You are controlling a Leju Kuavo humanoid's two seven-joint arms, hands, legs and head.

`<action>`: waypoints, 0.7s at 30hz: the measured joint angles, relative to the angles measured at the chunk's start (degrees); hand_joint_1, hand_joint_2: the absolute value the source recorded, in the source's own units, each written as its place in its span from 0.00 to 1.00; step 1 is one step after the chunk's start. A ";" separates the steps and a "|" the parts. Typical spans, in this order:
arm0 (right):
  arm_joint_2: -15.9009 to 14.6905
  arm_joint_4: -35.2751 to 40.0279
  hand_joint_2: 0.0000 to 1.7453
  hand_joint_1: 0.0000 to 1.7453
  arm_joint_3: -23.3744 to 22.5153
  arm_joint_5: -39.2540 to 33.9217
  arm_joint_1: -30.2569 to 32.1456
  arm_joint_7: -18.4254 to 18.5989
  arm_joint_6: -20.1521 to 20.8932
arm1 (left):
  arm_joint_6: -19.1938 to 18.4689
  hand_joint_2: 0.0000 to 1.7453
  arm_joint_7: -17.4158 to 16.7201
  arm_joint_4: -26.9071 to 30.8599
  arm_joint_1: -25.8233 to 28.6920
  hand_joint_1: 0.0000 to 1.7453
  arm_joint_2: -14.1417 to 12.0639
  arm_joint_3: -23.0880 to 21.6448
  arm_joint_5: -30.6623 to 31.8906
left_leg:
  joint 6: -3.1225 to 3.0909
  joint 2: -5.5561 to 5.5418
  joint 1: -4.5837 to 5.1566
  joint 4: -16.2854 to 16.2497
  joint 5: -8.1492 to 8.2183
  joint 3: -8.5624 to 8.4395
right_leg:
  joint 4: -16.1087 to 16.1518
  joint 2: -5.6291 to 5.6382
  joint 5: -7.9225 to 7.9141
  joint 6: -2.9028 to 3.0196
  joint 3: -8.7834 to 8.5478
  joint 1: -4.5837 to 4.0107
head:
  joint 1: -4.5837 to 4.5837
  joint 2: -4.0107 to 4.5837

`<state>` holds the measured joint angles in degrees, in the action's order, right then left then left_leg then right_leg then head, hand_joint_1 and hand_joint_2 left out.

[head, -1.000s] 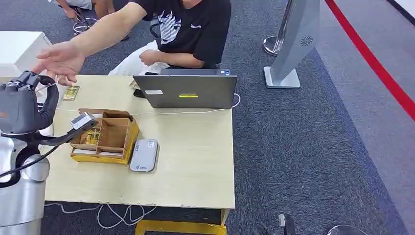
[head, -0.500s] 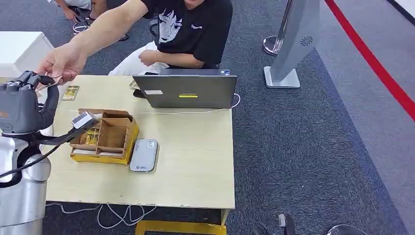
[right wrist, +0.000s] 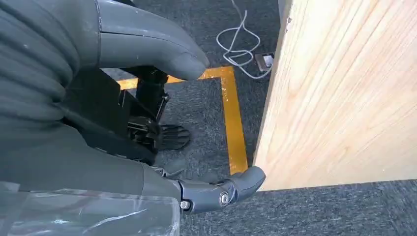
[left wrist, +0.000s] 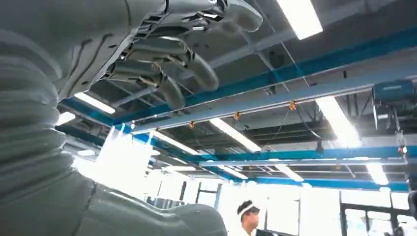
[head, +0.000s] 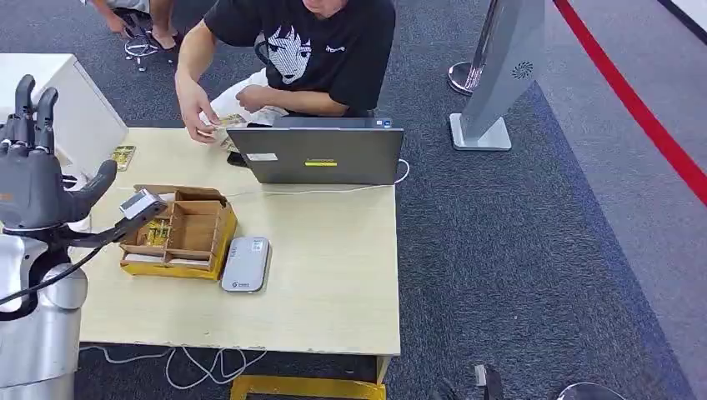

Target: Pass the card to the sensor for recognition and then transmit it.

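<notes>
Both hands empty: left hand [head: 33,179] raised, fingers spread, right hand [right wrist: 147,162] hanging loose beside the table [head: 333,275]; card [head: 223,122] in person's hand [head: 198,112] at far edge, so a re-reach risks clipping the box [head: 179,233].

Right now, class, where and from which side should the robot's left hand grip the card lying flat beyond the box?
Pinch the card across its long edges, with the fingers coming straight down from above. It lies flat on the table, so only its edges offer a hold. The left hand, raised and open, is already on that side of the box.
</notes>
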<state>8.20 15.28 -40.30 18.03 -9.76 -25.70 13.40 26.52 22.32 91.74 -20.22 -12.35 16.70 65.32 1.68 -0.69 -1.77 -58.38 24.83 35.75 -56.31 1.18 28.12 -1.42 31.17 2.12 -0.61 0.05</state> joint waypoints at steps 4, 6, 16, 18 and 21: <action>0.00 0.00 1.00 0.00 -0.75 -1.95 0.54 -0.99 0.66 | 3.88 1.00 8.29 7.88 7.26 0.00 4.38 1.07 -14.07 | -0.08 0.01 0.14 0.00 0.20 0.01 | 0.03 0.04 0.06 -0.05 -0.05 0.11 | 0.07 0.00; 0.00 0.00 1.00 0.00 -2.33 -4.76 1.51 -2.16 2.75 | 0.01 1.00 14.43 13.16 13.24 0.00 9.08 2.76 -32.31 | -0.06 0.02 0.19 0.00 0.28 -0.02 | 0.07 0.07 0.22 -0.18 -0.09 0.18 | -0.04 0.02; -0.09 0.02 1.00 0.00 -6.49 -6.65 4.12 -3.35 4.98 | -6.13 1.00 17.83 22.49 25.08 0.00 17.14 11.78 -49.32 | -0.14 -0.03 0.15 0.02 0.36 -0.02 | 0.09 -0.09 0.36 -0.22 -0.12 0.15 | -0.04 0.02; -0.09 0.02 1.00 0.00 -6.75 -6.65 4.25 -3.39 5.07 | -6.15 1.00 17.83 22.97 25.47 0.00 17.40 12.50 -49.34 | -0.13 -0.05 0.14 0.01 0.35 -0.07 | 0.08 -0.09 0.35 -0.22 -0.18 0.14 | -0.04 0.00; -0.09 0.02 1.00 0.00 -7.04 -6.65 4.28 -3.48 5.09 | -6.19 1.00 17.83 23.21 25.86 0.00 17.80 13.13 -49.34 | -0.13 -0.05 0.15 0.01 0.34 -0.09 | 0.08 -0.09 0.33 -0.20 -0.20 0.15 | -0.04 0.02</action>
<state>8.11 15.30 -47.34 11.39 -5.49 -29.18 18.49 20.33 40.15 114.95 5.64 5.44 29.83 15.98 1.55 -0.75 -1.63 -58.36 25.17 35.66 -56.23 1.09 28.46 -1.62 30.96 2.26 -0.66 0.06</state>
